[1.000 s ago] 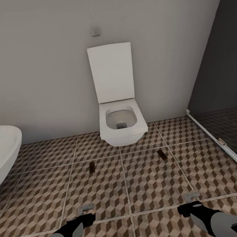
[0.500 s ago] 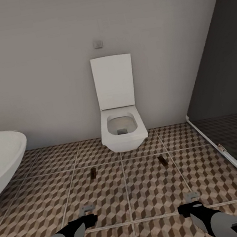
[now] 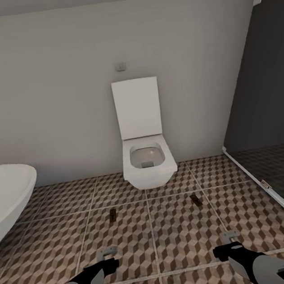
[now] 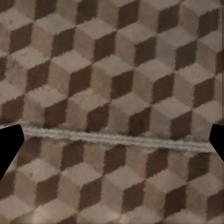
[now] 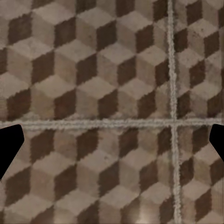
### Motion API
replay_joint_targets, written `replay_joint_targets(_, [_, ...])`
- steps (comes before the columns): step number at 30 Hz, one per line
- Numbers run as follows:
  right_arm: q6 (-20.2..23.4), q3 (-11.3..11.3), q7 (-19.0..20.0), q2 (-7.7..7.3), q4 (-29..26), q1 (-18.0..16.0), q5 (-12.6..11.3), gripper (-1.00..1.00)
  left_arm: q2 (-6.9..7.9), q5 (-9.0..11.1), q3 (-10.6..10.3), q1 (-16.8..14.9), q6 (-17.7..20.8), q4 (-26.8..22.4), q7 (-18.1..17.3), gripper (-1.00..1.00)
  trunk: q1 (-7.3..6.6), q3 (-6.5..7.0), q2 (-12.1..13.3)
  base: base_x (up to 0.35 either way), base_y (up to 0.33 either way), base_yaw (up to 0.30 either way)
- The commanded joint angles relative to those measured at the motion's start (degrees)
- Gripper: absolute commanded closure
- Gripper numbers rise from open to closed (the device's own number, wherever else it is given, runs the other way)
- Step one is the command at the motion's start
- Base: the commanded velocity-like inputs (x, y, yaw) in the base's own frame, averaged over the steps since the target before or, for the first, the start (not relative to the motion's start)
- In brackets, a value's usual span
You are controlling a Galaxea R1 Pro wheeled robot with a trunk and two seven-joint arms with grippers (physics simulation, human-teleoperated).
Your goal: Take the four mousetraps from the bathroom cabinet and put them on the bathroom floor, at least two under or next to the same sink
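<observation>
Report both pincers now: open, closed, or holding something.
Left pincer: open, holding nothing, over the bathroom floor.
Right pincer: open, holding nothing.

A home bathroom. A wall-hung white toilet (image 3: 148, 159) stands on cube-patterned floor tiles (image 3: 182, 231). A white sink's rim (image 3: 5, 199) and a dark shower screen (image 3: 268, 132) flank it.

White toilet (image 3: 146, 159), lid up, against wall; flush plate (image 3: 120, 66) above; dark glass panel (image 3: 269, 109) right.

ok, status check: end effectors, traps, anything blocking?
Left end effector and right end effector open, empty. Two small dark objects on bathroom floor before toilet, possibly mousetraps. No obstruction.
</observation>
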Motion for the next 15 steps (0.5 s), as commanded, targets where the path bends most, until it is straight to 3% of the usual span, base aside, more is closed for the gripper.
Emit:
replay_joint_targets(1, [0.03, 0.44, -0.17, 0.03, 0.14, 0.05, 0.18, -1.0, -0.01, 0.46, -0.48, 0.15, 0.23, -0.04, 0.22, -1.0, -0.04, 0.18, 0.0, 0.0, 0.0, 0.0])
replay_joint_targets(15, [0.1, 0.44, 0.25, 0.11, 0.14, 1.13, 0.17, -1.0, -0.07, 0.8, -0.47, 1.4, 0.28, -0.03, 0.14, -1.0, -0.4, 3.28, 0.18, 0.0, 0.0, 0.0])
